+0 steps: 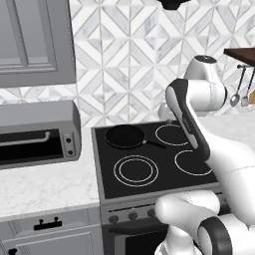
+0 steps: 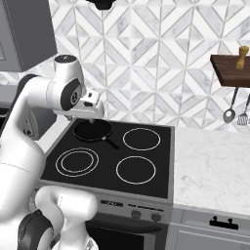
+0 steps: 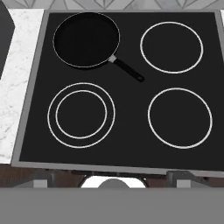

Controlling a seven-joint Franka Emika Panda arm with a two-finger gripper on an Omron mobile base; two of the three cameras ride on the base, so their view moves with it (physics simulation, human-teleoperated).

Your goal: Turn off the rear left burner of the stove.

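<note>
At the far left a boxy grey toaster oven (image 1: 37,133) with a bar handle sits on the pale marbled surface (image 1: 47,187), just beside the stove (image 1: 129,211) — a grey steel range with a smooth, flat black glass top and a front row of small round dark knobs (image 1: 132,215). On that glass the rear left burner (image 3: 70,61) lies under a round black skillet (image 3: 86,39), which covers nearly all of the zone; the skillet's thin straight handle (image 3: 127,70) angles out toward the middle of the top. In front of it is a double-ringed white circle (image 3: 81,114), and to the right two plain single white rings, one at the rear (image 3: 171,47) and one at the front (image 3: 180,117).

The white arm's end effector (image 2: 92,108) hangs high above the stove's front edge, near the middle — whether its fingers are spread or pressed together I cannot tell.

Further right, more marbled surface (image 2: 215,166) runs beneath a dark wooden shelf (image 2: 232,66) carrying a tan grinder-shaped bottle (image 2: 242,57), with a metal ladle (image 2: 230,113) and a slotted spatula (image 2: 242,117) hanging below. Behind everything is a wall of white and grey geometric tiles (image 2: 146,53).
</note>
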